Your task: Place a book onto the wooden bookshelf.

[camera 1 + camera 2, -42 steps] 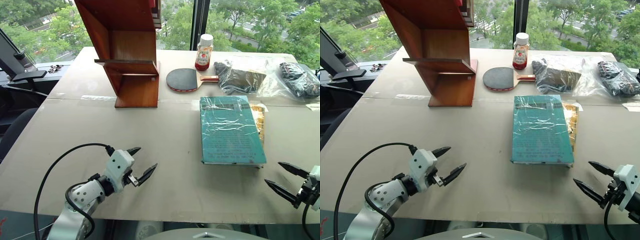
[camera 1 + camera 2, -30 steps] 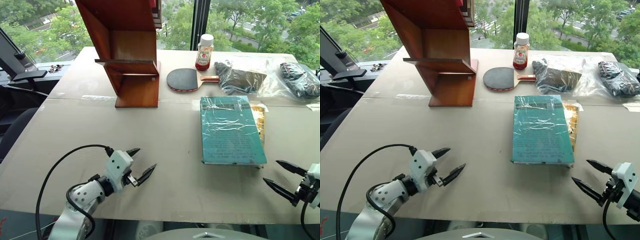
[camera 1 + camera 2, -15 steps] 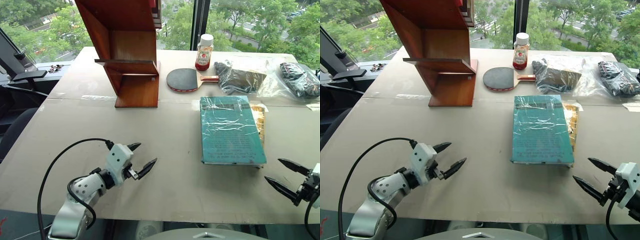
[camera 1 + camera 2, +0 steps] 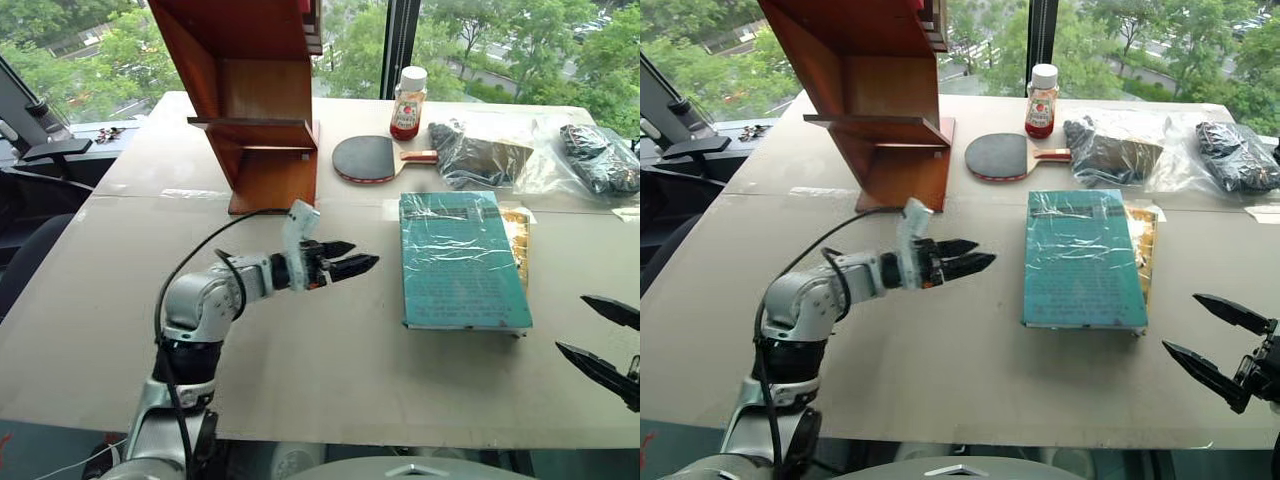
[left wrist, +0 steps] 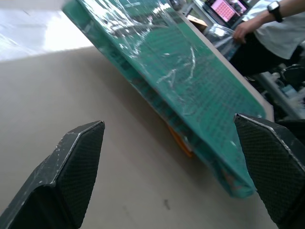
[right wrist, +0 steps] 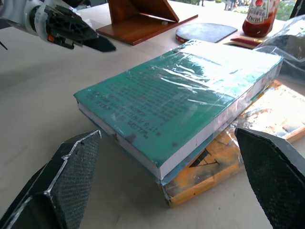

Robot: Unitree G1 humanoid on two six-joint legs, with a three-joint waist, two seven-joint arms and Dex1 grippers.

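Table holds the bookshelf at far left-centre, standing upright, its lower shelf board facing the robot. Right of it lies a black paddle with a red-wood handle, flat on the table; behind that stands a red bottle with a white cap. Further right are two clear plastic bags with dark contents, bag one near the paddle handle, bag two at the far right edge. The book, teal and plastic-wrapped, lies flat right of centre, stacked on a yellow book whose edge pokes out on the right side and at the near corner. Bare table lies between the book and the bookshelf, nothing in the way there. Left gripper hangs above the table between bookshelf and book, pointing toward the book's left edge, near it but apart; jaws spread wide, empty, touching nothing. Right gripper is at the near right, just beyond the book's near right corner, jaws also spread, empty, clear of the book. The left wrist view catches a person's arm with a watch, beyond the table.
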